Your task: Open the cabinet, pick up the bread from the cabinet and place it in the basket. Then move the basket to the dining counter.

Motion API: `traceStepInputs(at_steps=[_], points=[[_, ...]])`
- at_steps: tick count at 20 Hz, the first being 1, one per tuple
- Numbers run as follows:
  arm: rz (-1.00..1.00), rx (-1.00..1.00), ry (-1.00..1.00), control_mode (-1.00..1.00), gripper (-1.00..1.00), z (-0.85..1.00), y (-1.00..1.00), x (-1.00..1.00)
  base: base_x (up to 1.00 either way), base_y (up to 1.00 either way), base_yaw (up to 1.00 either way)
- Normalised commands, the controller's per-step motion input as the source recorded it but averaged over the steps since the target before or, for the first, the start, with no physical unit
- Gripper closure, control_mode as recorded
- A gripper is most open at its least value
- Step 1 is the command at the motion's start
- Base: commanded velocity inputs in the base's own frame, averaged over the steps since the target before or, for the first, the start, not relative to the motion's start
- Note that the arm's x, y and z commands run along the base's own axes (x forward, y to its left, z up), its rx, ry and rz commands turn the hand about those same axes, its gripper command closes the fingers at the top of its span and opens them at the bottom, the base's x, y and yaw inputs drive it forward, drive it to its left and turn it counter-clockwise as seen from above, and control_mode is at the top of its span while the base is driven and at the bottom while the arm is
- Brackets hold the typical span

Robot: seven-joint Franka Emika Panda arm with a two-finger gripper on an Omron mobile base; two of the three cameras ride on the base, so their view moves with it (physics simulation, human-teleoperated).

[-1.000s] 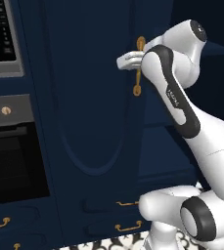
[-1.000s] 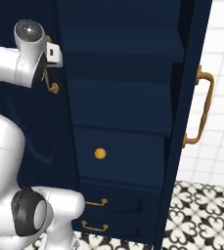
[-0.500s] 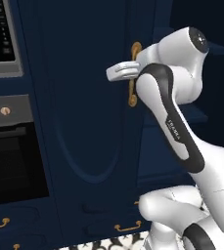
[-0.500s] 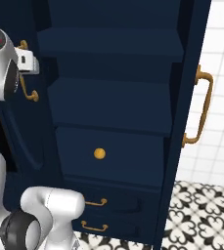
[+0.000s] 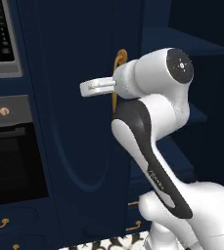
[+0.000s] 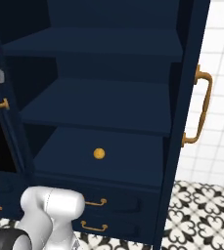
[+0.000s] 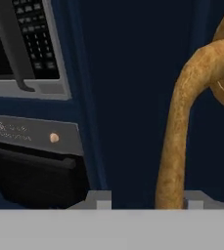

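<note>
Cabinet point(image 6: 103, 102) doors open; small golden ball point(image 6: 99, 154) on lowest shelf.

You see the cabinet point(image 5: 74, 146) in smooth matt navy paint, its curved handle point(image 7: 179, 141) a dull, slightly mottled brass; the oven point(image 5: 8, 161) front looks glossy black.

Lighting: even and flat, with no distinct source indicated. Cabinet point(image 6: 108, 105) interior: rendered navy, its shelves clearly separated from the shadow. Brass handle point(image 7: 182, 132): lit softly, without glare. Sharpness: edges shown slightly soft and blocky throughout. Edge distortion: none noted.
</note>
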Motion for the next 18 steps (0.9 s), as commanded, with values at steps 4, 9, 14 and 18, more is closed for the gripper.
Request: traceStepInputs(at_steps=[4, 9, 14, 18], points=[[0.00, 0.15, 0.00, -1.00, 1.00, -0.03, 0.82, -1.00, 0.00, 0.00, 0.00], [-0.07, 0.34, -0.05, -1.00, 1.00, 0.42, -0.65, -1.00, 0.00, 0.00, 0.00], [-0.07, 0.45, -0.04, -1.00, 1.00, 0.27, -1.00, -0.64, 0.00, 0.00, 0.00], [0.15, 0.85, -0.02, -1.00, 1.00, 0.08, -0.82, -0.01, 0.00, 0.00, 0.00]])
